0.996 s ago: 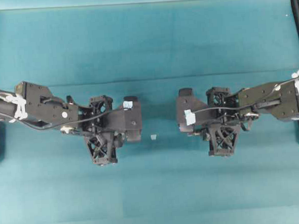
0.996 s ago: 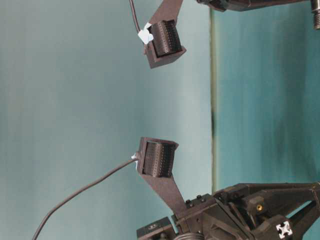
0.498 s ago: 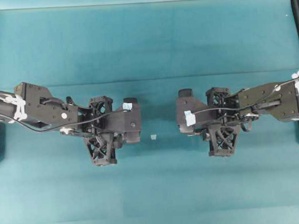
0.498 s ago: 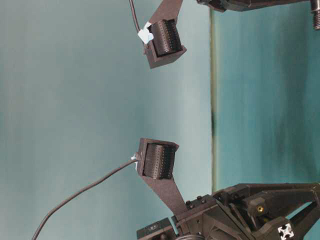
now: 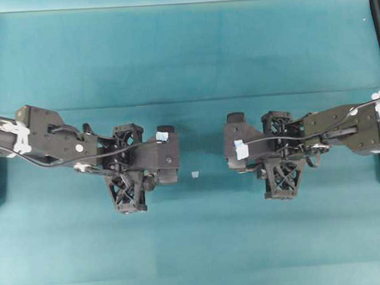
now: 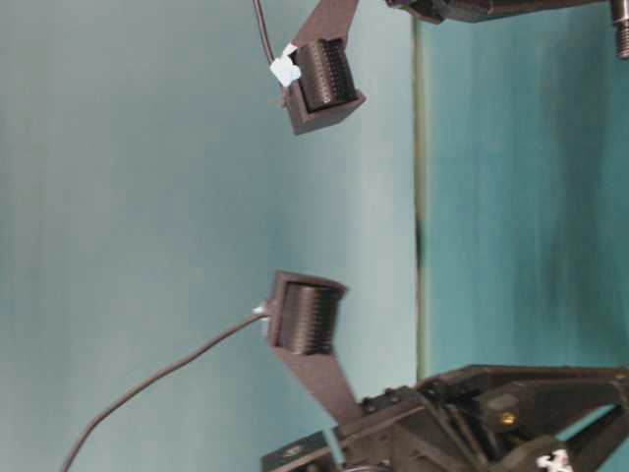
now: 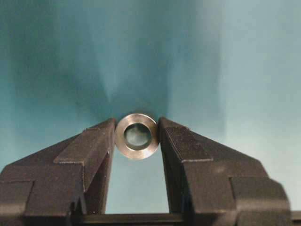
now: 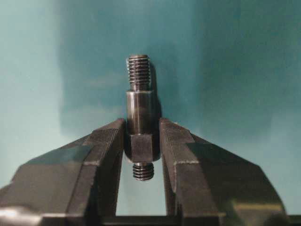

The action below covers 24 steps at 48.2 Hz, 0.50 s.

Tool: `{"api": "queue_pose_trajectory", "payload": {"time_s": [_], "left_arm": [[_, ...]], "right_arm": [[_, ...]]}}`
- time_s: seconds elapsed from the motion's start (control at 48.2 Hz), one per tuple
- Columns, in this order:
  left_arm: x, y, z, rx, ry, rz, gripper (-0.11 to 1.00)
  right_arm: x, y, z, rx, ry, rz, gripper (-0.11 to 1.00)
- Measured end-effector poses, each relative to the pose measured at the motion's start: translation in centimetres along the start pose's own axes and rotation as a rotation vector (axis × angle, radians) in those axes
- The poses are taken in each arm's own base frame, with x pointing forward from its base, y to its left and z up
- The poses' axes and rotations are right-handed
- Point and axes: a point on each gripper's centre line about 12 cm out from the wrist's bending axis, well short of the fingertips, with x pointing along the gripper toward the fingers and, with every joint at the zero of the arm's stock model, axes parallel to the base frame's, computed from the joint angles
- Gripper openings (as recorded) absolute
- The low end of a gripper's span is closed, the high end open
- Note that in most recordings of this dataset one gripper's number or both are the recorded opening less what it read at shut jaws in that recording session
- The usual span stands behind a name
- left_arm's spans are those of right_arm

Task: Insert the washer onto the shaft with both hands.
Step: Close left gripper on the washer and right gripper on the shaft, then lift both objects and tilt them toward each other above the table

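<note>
Washer [image 7: 137,135], a small silvery metal ring, sits pinched in the left gripper [image 7: 137,141]; the right gripper [image 8: 141,141] clamps the dark stepped metal shaft [image 8: 139,113], threaded tip at twelve o'clock. Both parts are held but well apart; next, I judge, comes aligning hole with tip.

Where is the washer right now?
In the left wrist view the washer sits pinched between the tips of the left gripper, its hole facing the camera, above the teal table.
</note>
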Motion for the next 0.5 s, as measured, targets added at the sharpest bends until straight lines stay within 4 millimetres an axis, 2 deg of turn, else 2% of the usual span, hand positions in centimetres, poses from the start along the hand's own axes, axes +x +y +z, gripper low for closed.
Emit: {"api": "queue_pose_trajectory", "payload": {"time_s": [0.311, 0.498], "left_arm": [[-2.1, -0.2, 0.7, 0.004, -0.089, -0.003, 0.35], [-3.0, -0.2, 0.9, -0.004, -0.193, -0.007, 0.35]], "right_arm": [[-1.8, 0.2, 1.0, 0.040, -0.131, 0.022, -0.01], [-2.2, 0.2, 0.5, 0.089, -0.211, 0.027, -0.01]]}}
